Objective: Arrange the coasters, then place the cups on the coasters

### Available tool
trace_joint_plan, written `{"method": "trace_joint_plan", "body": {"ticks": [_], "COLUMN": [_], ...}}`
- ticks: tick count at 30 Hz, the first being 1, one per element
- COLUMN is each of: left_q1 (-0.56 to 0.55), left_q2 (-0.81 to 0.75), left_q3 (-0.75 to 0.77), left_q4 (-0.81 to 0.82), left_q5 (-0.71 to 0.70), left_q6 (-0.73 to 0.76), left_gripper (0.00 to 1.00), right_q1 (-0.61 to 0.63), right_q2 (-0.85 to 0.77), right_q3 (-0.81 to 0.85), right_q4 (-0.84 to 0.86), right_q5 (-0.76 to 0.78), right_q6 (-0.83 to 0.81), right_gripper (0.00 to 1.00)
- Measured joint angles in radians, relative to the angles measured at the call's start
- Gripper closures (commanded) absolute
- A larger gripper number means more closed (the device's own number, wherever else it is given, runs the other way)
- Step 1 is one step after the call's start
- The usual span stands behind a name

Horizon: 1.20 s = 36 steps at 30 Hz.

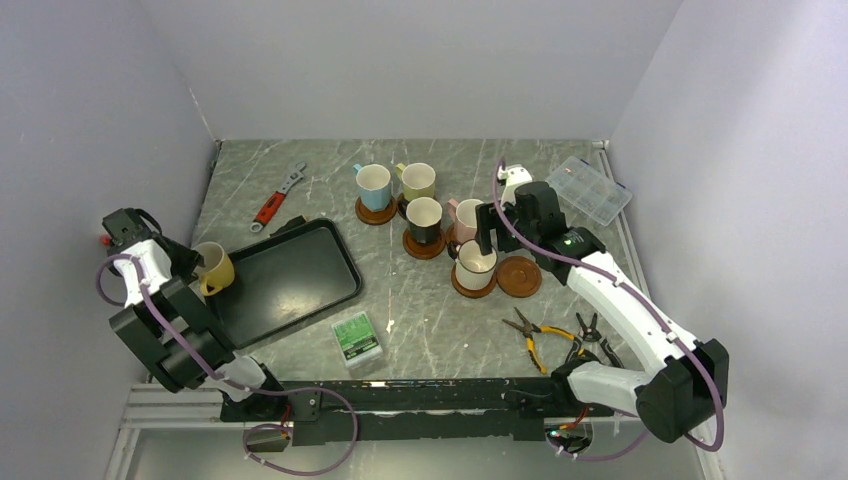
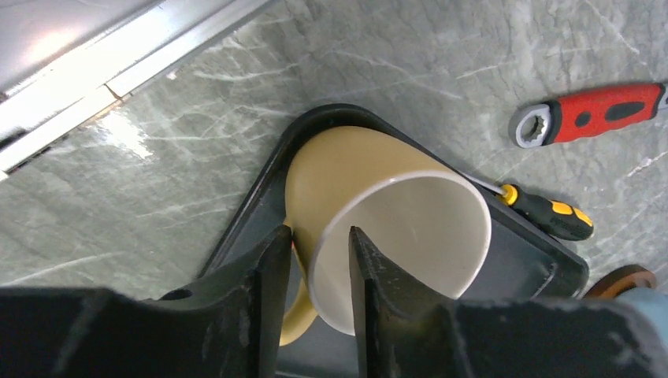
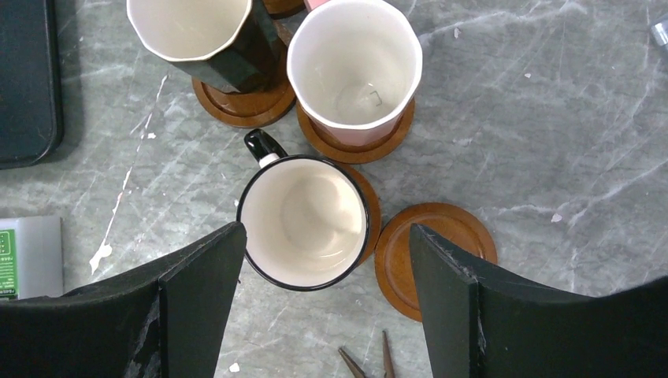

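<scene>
A yellow cup (image 1: 214,269) (image 2: 354,169) leans tilted at the left corner of the black tray (image 1: 290,275). My left gripper (image 1: 200,262) (image 2: 319,252) is closing on its wall, one finger outside by the handle and one inside. The blue cup (image 1: 373,184), olive cup (image 1: 418,180), black cup (image 1: 424,216) (image 3: 197,31), pink cup (image 1: 466,214) (image 3: 354,63) and white cup (image 1: 475,262) (image 3: 303,220) each stand on a reddish-brown coaster. One bare coaster (image 1: 520,277) (image 3: 437,228) lies right of the white cup. My right gripper (image 1: 485,240) (image 3: 324,230) hangs open above the white cup, holding nothing.
A red-handled wrench (image 1: 278,197) (image 2: 599,114) lies behind the tray, and a screwdriver (image 2: 547,213) at its edge. A green box (image 1: 357,337) sits in front of the tray. Pliers (image 1: 540,335) lie at the front right. A clear plastic case (image 1: 594,190) is at the back right.
</scene>
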Motion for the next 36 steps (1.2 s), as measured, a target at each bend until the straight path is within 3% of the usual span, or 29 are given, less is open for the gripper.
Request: {"method": "trace_joint_plan", "body": {"ticks": [5,11,15,24,32,36], "left_q1": [0.001,-0.04,-0.157,-0.636,-1.157,-1.336], "left_q2": [0.019,0.004,-0.058,-0.198,-0.134,-0.071], "left_q3": [0.007,0.009,0.031,0.183,0.189,0.217], "left_q4": [-0.022,-0.056,-0.095,-0.211,-0.306,-0.334], "left_q5": [0.019,-0.004,-0.043,-0.063,-0.153,-0.184], "left_q6": [0.029,0.075,0.101,0.089,-0.03,-0.082], "left_gripper": [0.95,0.97,0.97,0.97,0.97,0.97], "right_q1": [0.0,0.0,0.006,0.172,0.372,0.441], "right_q2": [-0.028,-0.072,-0.076,-0.048,0.15,0.243], "right_q3": [-0.007,-0.003,0.028,0.112,0.216,0.267], "right_q4": [0.0,-0.005,-0.033,-0.042,0.007,0.006], "right_q5": [0.0,-0.008,-0.018,-0.025,0.029,0.087], "right_q6": [0.008,0.035,0.075,0.224,0.342,0.373], "right_gripper": [0.2,0.17,0.11,0.1,0.12,0.15]}}
